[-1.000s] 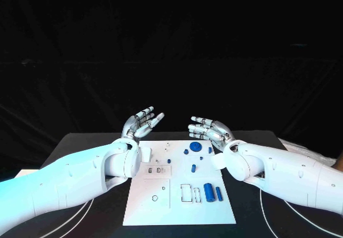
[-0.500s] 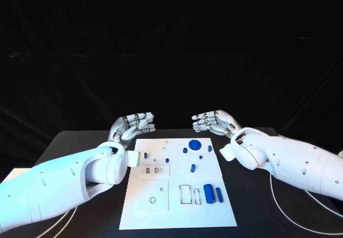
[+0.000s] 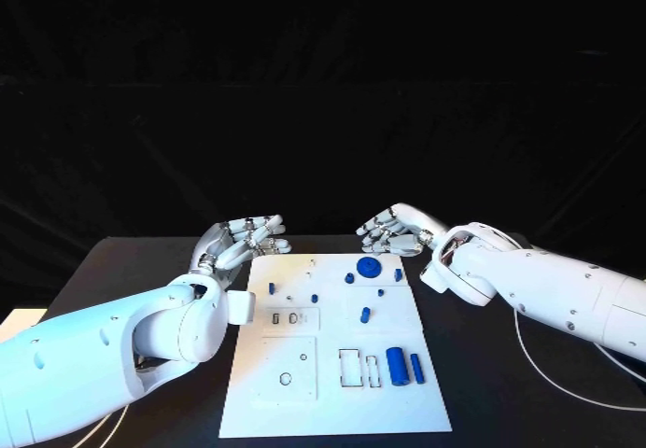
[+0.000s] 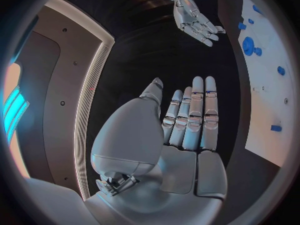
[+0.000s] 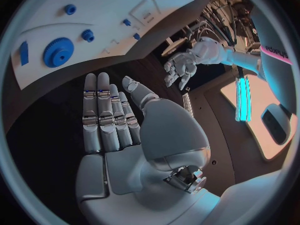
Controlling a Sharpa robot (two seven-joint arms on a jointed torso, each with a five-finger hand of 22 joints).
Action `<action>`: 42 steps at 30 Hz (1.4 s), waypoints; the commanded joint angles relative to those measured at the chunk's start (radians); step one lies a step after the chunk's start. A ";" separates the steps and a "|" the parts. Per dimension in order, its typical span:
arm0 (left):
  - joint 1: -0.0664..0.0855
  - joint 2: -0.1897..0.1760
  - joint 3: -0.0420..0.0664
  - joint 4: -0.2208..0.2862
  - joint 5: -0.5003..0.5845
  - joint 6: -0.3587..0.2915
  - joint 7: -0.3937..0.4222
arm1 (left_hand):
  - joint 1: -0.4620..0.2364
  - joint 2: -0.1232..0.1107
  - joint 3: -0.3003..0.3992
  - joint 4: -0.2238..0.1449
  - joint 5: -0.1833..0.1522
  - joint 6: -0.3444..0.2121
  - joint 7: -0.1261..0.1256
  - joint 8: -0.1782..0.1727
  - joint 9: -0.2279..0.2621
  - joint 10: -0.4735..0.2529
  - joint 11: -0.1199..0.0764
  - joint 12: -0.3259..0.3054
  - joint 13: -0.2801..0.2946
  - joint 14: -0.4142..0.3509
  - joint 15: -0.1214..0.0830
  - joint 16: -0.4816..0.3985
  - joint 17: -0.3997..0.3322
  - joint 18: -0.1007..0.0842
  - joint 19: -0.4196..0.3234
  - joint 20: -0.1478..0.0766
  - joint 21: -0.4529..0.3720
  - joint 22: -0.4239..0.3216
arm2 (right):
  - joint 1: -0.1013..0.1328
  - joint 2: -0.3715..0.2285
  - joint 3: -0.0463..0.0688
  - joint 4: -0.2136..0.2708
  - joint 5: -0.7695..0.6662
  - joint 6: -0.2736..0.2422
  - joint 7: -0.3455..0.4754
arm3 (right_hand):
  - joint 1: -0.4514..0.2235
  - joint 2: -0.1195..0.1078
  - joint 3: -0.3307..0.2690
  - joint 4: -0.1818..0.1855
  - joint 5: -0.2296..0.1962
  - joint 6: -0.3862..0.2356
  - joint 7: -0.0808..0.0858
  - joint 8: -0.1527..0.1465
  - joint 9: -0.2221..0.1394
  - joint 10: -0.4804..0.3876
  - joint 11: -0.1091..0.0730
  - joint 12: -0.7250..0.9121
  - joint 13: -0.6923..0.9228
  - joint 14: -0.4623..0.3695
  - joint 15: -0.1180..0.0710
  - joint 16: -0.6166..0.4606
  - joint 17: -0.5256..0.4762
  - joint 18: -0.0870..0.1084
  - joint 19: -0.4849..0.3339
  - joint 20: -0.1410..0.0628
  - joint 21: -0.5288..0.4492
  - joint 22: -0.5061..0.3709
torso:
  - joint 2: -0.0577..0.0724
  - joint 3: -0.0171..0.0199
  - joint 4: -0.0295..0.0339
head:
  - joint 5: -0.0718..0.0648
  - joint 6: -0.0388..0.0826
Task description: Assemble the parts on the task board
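Observation:
The white task board [image 3: 337, 392] lies in the middle of the black table. On it are a blue gear [image 3: 368, 268], a blue cylinder [image 3: 396, 364] beside a thin blue bar [image 3: 416, 369], a short blue peg [image 3: 365, 315] and several small blue pieces. My left hand [image 3: 243, 238] hovers off the board's far left corner, and my right hand [image 3: 393, 231] hovers beyond its far edge. Both hold nothing. In the left wrist view the left hand [image 4: 187, 120] has its fingers stretched out over bare table, with the board [image 4: 269, 85] beside it. The right hand [image 5: 109, 115] is likewise flat and empty, near the gear [image 5: 58, 51].
Black table [image 3: 121, 271] surrounds the board on all sides. A thin white cable [image 3: 566, 378] curves over the table at the right. Outlined slots and holes [image 3: 350, 364] mark the board's near half.
Both arms have swung outward, the right hand sinking lower, from above the board's far end to its far corners. The camera has shifted as well. The parts lie as before.

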 commanded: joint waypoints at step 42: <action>0.003 -0.019 0.001 0.097 0.011 0.032 -0.021 | -0.010 0.003 -0.010 -0.007 0.005 0.020 0.000 -0.023 -0.002 0.025 -0.005 -0.025 0.000 0.027 -0.015 0.064 0.085 -0.001 0.062 -0.025 0.084 0.045 | 0.044 0.077 0.001 0.048 -0.680 0.199 -0.282 | -0.036 -0.046 0.103 0.073 -0.047 0.065 -0.036 0.004 0.003 0.026 -0.029 -0.003 0.003 0.074 -0.031 0.818 0.681 0.012 0.037 -0.037 0.421 0.250 | 0.096 -0.0206 0.0249 | -0.020 0.011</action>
